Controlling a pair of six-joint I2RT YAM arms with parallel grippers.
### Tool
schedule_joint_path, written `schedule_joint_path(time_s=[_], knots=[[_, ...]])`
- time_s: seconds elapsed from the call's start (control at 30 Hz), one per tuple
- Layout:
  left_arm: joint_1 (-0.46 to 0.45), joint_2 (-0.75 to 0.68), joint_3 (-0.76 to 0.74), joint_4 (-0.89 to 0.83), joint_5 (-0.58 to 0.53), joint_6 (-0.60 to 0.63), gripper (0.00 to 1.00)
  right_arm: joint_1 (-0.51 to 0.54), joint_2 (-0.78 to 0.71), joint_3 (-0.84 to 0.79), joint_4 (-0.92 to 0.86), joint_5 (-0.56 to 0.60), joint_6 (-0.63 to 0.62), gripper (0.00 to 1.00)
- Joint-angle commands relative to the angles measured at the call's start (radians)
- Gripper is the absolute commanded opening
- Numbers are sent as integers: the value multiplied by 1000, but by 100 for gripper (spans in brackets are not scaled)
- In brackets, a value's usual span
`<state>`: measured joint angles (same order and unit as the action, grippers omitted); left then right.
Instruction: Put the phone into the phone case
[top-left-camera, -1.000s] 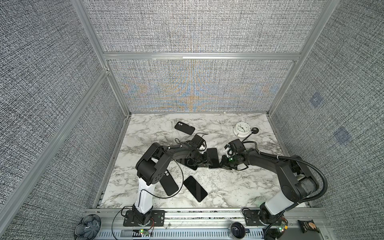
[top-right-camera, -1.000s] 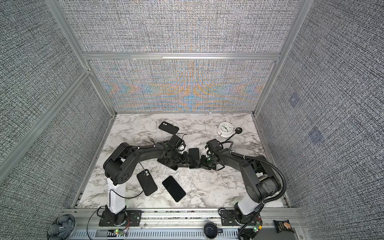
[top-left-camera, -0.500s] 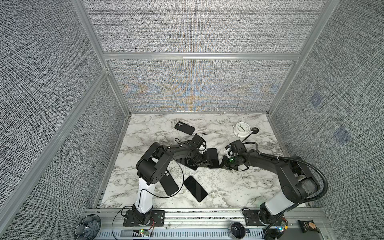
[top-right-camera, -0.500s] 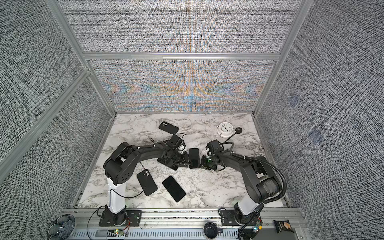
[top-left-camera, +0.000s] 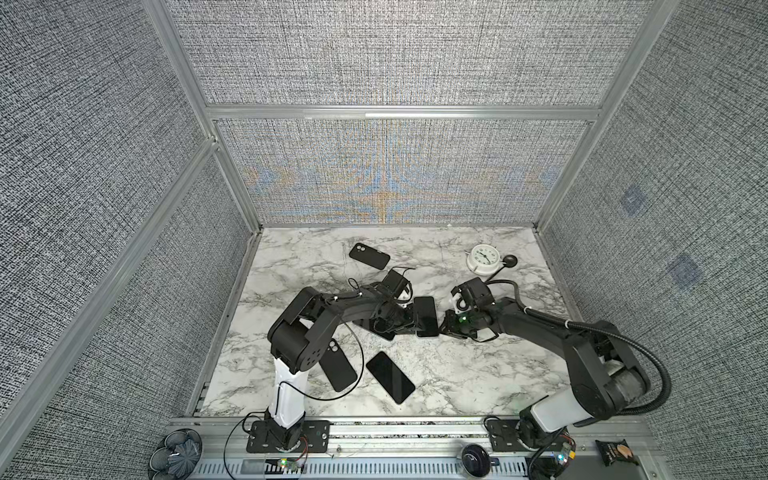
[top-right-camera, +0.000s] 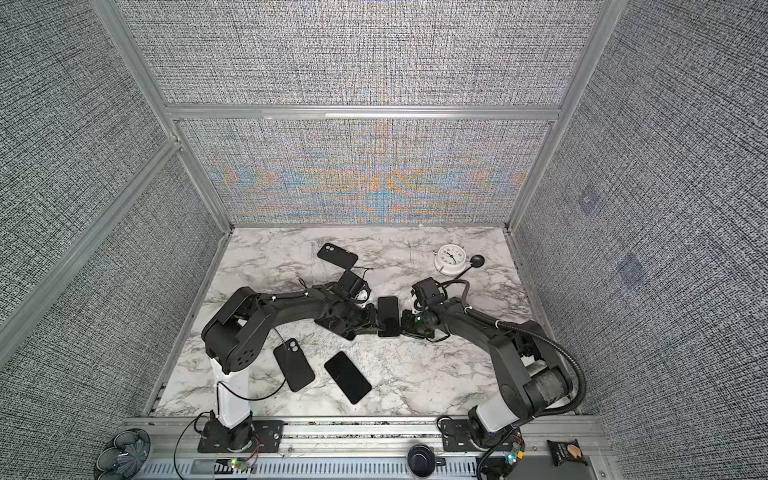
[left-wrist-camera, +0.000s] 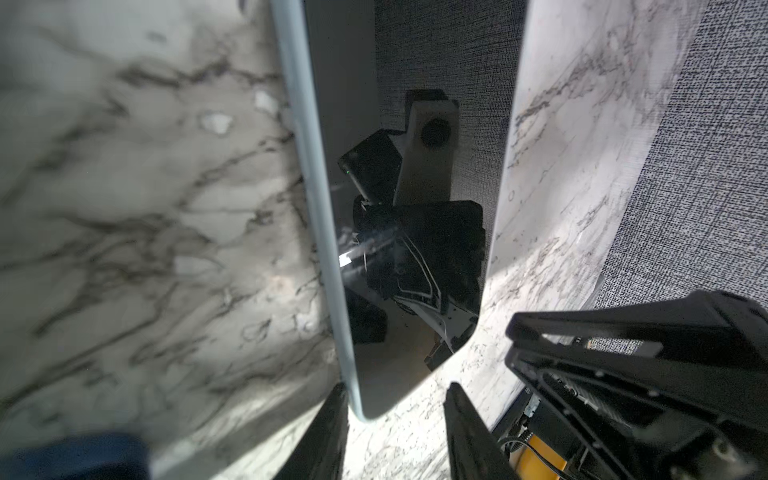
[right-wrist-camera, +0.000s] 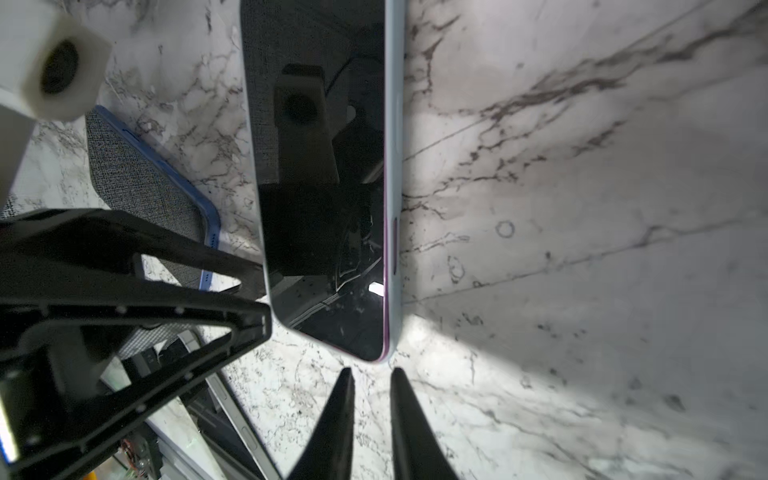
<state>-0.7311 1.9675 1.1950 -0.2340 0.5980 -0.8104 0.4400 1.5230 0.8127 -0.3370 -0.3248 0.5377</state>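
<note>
Marble tabletop, glossy dark-screened phone

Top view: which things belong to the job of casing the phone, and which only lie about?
For the job: phone at the middle; pale case around it.
Lying about: black case at the back; black case at the front; white clock; second phone, screen up; snack packet.

Right hand has parted its jaws slightly — off the phone.
</note>
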Motion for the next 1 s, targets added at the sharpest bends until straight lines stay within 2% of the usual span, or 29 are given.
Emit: schedule_joint_path(time_s=[0.0, 0.3, 0.77, 0.97], knots=[[1, -23, -4, 13, -34, 23, 41, 4, -3, 19, -49, 74, -5, 26], [23, -62, -25, 19, -40, 40, 42, 23, 49, 70, -88, 88, -13, 30], [41, -96, -54, 28, -39, 48, 41, 67, 105, 100, -94, 92, 2, 30], [45, -113, -65, 20, -50, 73, 41, 73, 93, 111, -132, 131, 2, 31]])
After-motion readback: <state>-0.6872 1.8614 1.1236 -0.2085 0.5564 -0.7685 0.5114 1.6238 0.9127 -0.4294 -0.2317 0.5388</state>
